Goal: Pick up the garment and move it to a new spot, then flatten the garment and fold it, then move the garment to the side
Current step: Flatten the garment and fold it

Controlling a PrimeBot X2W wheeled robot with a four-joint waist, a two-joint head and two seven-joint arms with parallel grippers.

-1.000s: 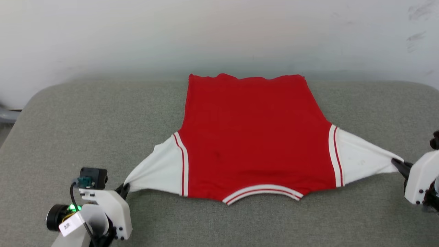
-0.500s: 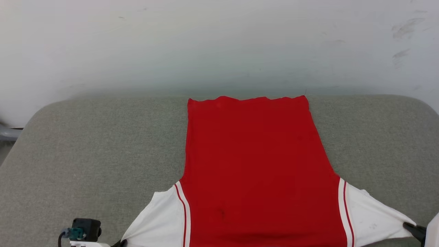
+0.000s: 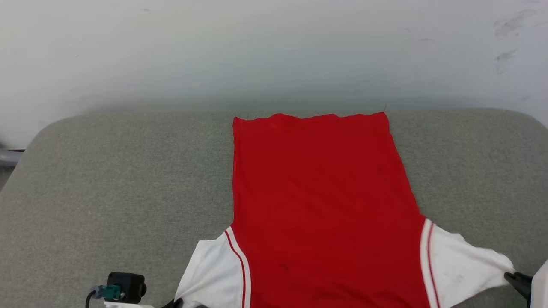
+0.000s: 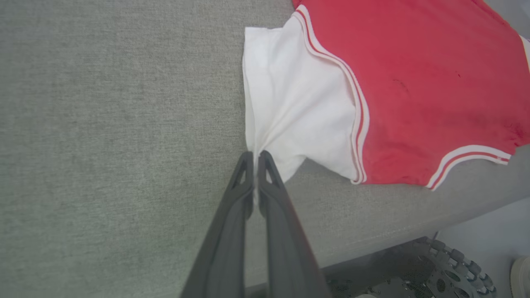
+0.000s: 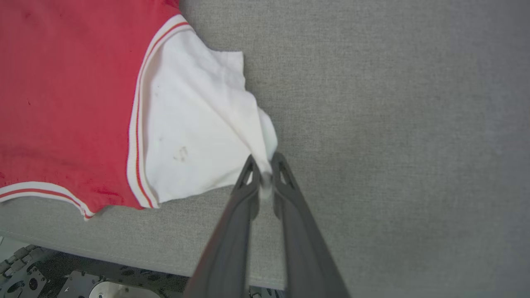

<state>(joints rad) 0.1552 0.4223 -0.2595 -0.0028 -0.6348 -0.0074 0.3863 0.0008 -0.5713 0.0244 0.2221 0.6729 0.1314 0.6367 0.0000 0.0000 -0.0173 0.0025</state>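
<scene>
Garment (image 3: 321, 205) lies spread flat, plain red side up, on the grey cushion (image 3: 107, 179); moving and flattening look done, while the left gripper (image 4: 255, 159) is clamped on one white sleeve tip and the right gripper (image 5: 265, 165) pinches the other; folding and setting aside remain

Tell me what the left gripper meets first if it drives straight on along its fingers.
The left gripper is shut on the white sleeve, so going on it would likely just bunch that sleeve ahead of it.
</scene>
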